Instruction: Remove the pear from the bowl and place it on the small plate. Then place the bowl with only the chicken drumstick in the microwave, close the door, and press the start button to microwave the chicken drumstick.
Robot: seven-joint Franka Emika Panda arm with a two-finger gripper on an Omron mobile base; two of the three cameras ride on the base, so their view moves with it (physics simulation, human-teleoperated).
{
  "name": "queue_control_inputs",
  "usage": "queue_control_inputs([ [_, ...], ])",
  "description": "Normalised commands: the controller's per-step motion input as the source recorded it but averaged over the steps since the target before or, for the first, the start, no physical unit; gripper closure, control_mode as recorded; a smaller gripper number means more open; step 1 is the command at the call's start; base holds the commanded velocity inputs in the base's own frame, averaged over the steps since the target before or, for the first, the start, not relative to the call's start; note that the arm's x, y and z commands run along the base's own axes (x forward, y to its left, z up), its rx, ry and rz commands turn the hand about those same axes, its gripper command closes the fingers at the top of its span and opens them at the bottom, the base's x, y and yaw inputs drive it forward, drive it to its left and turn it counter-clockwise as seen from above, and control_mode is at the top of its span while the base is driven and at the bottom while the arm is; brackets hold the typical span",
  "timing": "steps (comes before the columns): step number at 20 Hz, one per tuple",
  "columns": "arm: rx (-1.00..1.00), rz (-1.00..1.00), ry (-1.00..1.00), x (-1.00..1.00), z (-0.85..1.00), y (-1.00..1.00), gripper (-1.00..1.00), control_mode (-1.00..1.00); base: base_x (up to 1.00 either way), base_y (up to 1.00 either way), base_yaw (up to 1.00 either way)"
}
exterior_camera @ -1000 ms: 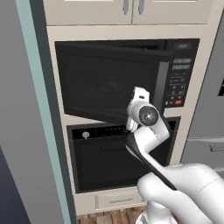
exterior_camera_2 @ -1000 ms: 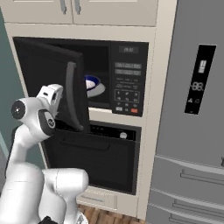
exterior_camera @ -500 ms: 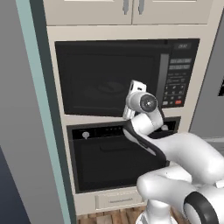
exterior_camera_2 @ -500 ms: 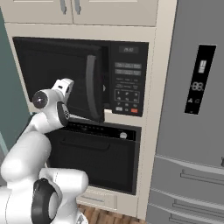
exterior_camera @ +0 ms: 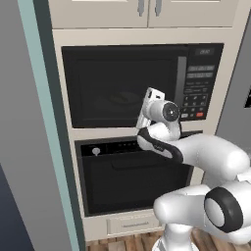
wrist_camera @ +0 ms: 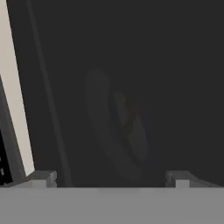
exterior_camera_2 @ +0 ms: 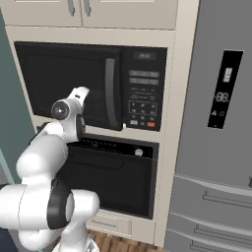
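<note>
I see the microwave [exterior_camera: 142, 83] with its door [exterior_camera: 122, 86] nearly shut. My gripper [wrist_camera: 111, 177] sits spread wide, empty, right against the dark glass; the bowl [wrist_camera: 124, 127] shows faintly behind it.

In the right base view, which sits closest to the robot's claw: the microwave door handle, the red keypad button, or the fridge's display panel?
From the gripper, nearest first:
1. door handle, just right of it.
2. red button, farther right on the keypad, lower.
3. fridge display panel, far right.
</note>
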Motion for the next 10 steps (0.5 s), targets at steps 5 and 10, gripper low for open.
queue_control_inputs([
  [5, 0.07, 0.04, 0.01, 0.47, 0.00, 0.00, -1.00, -1.00, 0.00, 0.00, 0.00],
  [10, 0.02, 0.01, 0.09, 0.46, 0.01, 0.00, -1.00, -1.00, 0.00, 0.00, 0.00],
])
